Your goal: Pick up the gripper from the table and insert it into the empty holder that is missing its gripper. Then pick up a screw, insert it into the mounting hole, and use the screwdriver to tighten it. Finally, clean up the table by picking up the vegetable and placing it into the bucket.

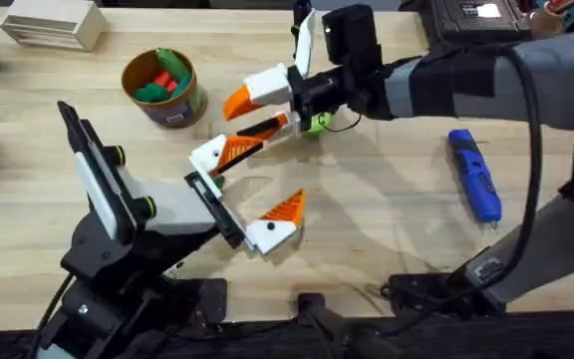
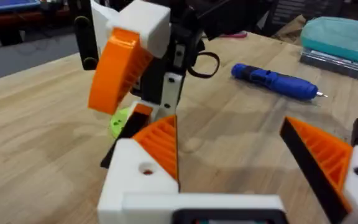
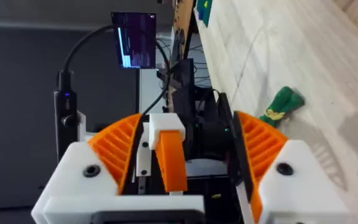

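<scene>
While the right gripper (image 1: 252, 115) hangs low over the middle of the surface (image 1: 387, 229), its 2 fingers hold a white part with an orange tip. Between them, in the right wrist view, stands a white block (image 3: 166, 127) with an orange strip. It is the part they hold. The left gripper is spread wide and holds nothing, and its far finger sits just beside the right gripper.

I count 4 white mounts on the grippers, and each wears an orange tip (image 1: 237, 100), so I cannot tell which was the bare holder. If the loose tip is in, then the screw is the next job. A small round hole (image 2: 146, 168) shows in 1 mount of the left gripper.

What could go wrong? The 2 grippers are so near each other that 1 small wrong move could bump them, and a tip with no screw in it could pop out. A screw is tiny, so it could slip from the fingers and roll away.

Farther out, 1 blue screwdriver (image 1: 474, 175) lies well apart on the right side. 1 small green vegetable (image 3: 281, 102) lies on the surface near the right gripper. 1 bucket (image 1: 182, 105) stands at the back left with bigger toy vegetables (image 1: 162, 75) inside — I cannot count those for sure.
</scene>
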`<state>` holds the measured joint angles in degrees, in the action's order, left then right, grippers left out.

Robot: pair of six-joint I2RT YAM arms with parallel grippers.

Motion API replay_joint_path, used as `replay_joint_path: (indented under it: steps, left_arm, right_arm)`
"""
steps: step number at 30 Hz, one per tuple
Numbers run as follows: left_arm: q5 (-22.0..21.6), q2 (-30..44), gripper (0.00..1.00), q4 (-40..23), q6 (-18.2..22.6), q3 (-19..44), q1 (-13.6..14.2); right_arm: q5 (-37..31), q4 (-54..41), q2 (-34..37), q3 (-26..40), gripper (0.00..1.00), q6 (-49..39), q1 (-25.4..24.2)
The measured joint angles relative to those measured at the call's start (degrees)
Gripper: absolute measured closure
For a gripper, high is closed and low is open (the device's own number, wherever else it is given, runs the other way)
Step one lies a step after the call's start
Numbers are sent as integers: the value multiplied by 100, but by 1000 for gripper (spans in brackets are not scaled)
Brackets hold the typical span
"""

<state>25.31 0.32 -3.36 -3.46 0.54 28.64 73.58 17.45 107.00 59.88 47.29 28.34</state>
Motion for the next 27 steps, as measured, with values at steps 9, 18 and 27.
replay_joint_path:
  steps: [9,18,27]
  left_arm:
    - [45,-2,14,2,0,0,0]
    - [47,0,14,4,0,0,0]
    - [47,0,14,4,0,0,0]
  right_arm:
    - [-888,-59,-2,285,166,-298,-232]
    - [-3428,-4094,-844,1852,164,-2374,-623]
    - [-5825,-5528,-1146,2127,160,-3775,-281]
